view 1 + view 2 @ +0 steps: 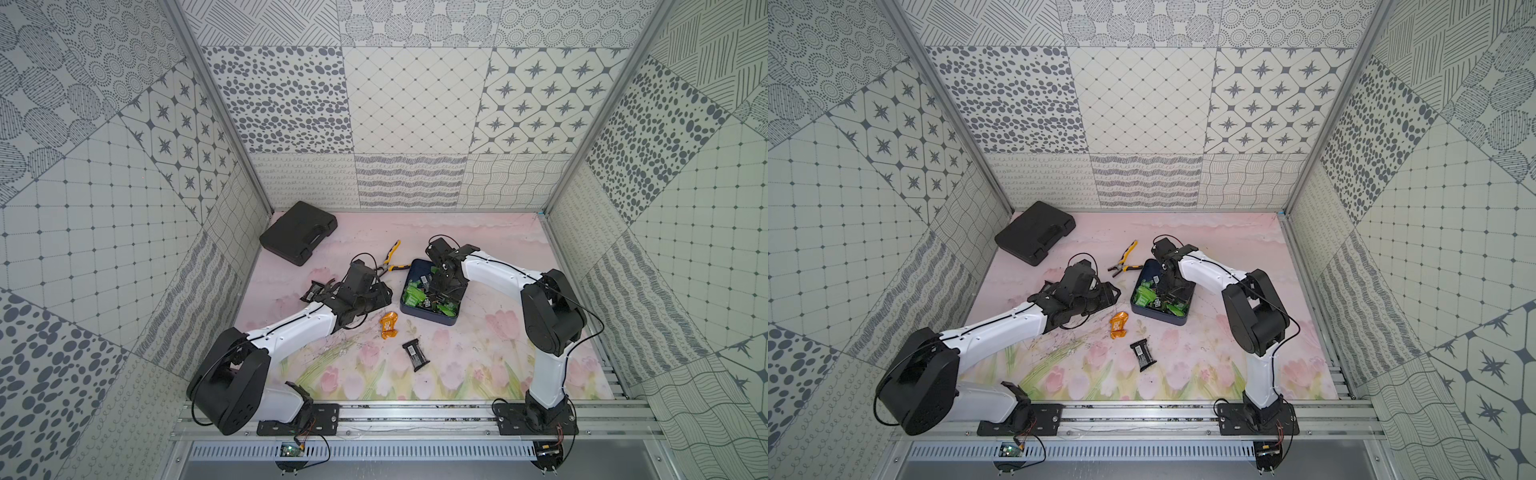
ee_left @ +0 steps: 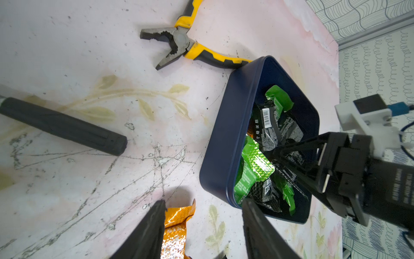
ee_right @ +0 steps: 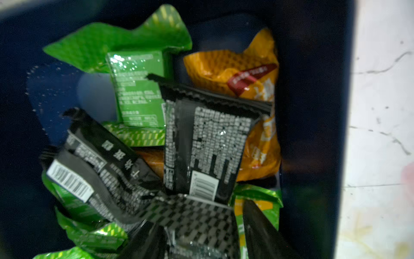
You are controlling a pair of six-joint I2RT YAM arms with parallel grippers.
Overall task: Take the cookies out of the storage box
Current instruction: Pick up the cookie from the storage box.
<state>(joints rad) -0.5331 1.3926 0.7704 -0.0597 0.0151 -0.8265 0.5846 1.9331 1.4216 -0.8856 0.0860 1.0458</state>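
Lower centre of the frame: one orange cookie (image 1: 389,326), one black cookie (image 1: 415,354). One storage box (image 1: 428,319), one pliers (image 1: 386,266), one black case (image 1: 297,237). Boxed cookies (image 1: 415,297): too jumbled to count.

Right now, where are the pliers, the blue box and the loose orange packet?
pliers (image 2: 180,39), left wrist view, on the pivot joint.
blue box (image 2: 224,134), left wrist view, on its outer side wall.
orange packet (image 1: 390,326), in a top view, on the middle of its wrapper.
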